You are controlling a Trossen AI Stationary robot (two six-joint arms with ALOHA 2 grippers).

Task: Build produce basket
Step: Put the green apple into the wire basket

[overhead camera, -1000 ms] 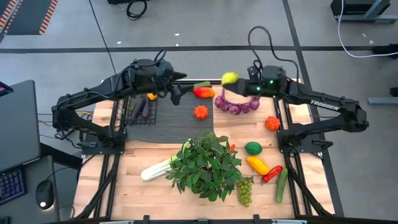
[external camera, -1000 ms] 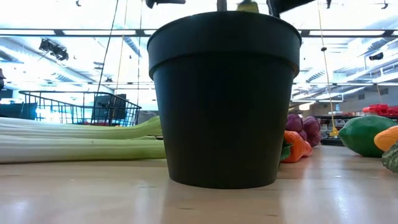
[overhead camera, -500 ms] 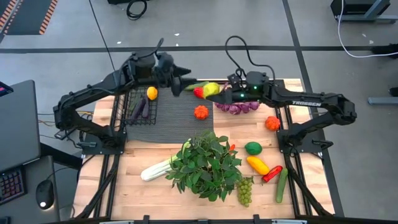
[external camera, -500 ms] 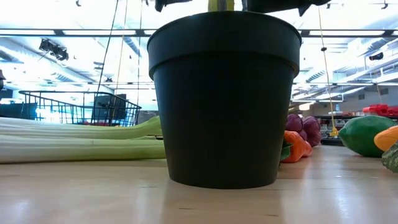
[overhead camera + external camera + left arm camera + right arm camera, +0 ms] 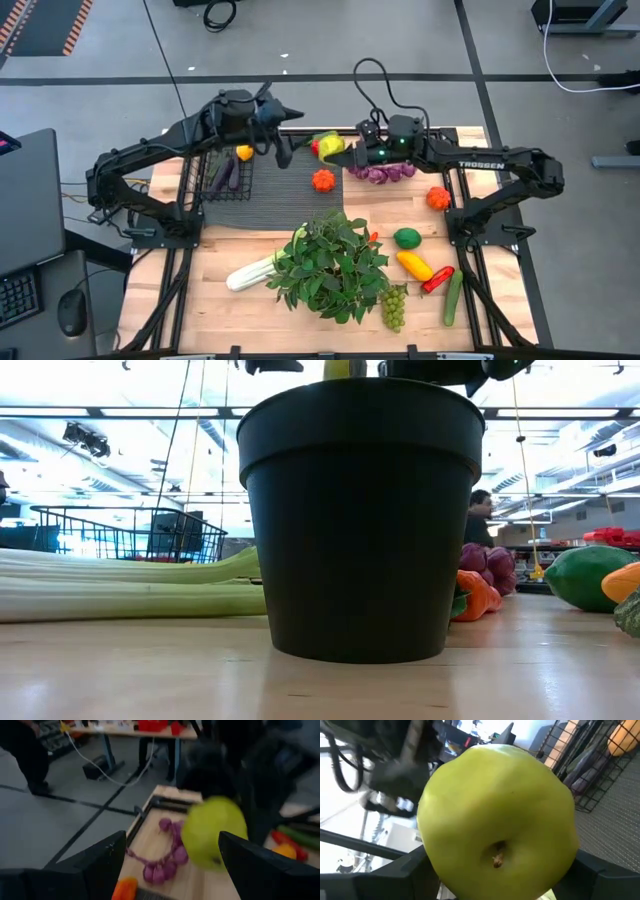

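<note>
The right pincer (image 5: 338, 147) grips a yellow-green apple (image 5: 333, 144) above the ribbed mat (image 5: 290, 190), just beside the left pincer (image 5: 284, 146), which gapes wide near the wire basket (image 5: 226, 172).

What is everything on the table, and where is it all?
Basket: one, black wire, back left, holding purple and yellow items.
Mat: one, dark, beside basket.
Apple: one, yellow-green, in right pincer.
Purple bulb string: one, back middle.
Orange pieces: two, on the mat and at right edge.
Leafy plant: one, green, front centre.
Celery: one, pale green, front left.
Lime: one, green, right.
Grapes: one bunch, green, front.
Left pincer: open, facing apple.
Right pincer: shut on apple.
</note>
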